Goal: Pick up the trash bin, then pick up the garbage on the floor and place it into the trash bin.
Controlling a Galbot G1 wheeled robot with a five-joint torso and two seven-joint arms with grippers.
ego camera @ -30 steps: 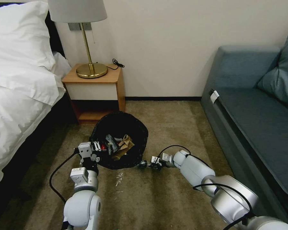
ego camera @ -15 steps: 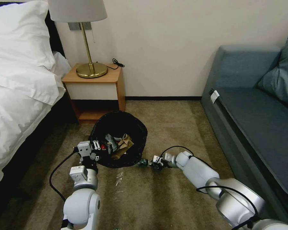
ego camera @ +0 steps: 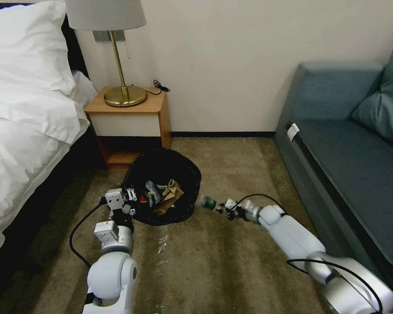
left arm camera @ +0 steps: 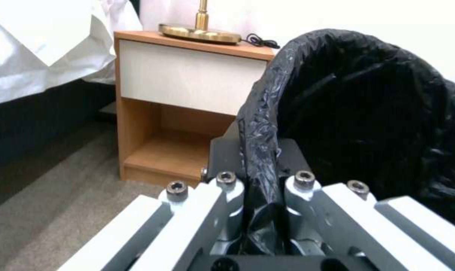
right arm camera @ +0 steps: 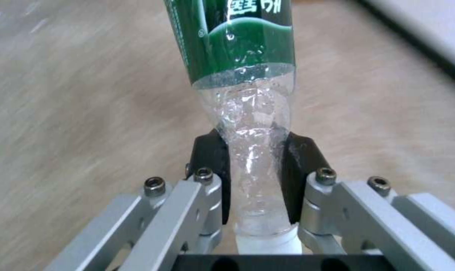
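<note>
The trash bin (ego camera: pixel 163 172), lined with a crinkly black bag, is tipped toward me above the carpet. My left gripper (ego camera: pixel 129 201) is shut on its left rim, and the left wrist view shows the bag's folded edge (left arm camera: pixel 260 150) pinched between the black pads. Inside the bin lie a crumpled tan paper bag (ego camera: pixel 169 197) and other garbage. My right gripper (ego camera: pixel 225 206) is shut on the clear neck of a green-labelled bottle (ego camera: pixel 208 203), held just right of the bin's rim. The right wrist view shows the bottle (right arm camera: pixel 247 75) squeezed between the pads above the carpet.
A wooden nightstand (ego camera: pixel 131 117) with a brass lamp (ego camera: pixel 118 56) stands behind the bin. A white bed (ego camera: pixel 22 131) runs along the left and a blue-grey sofa (ego camera: pixel 349 148) along the right. Small white scraps (ego camera: pixel 162 244) lie on the carpet in front of the bin.
My right gripper has lifted the bottle off the carpet and carried it farther away, level with the bin's right rim. The left gripper and the bin shifted slightly.
</note>
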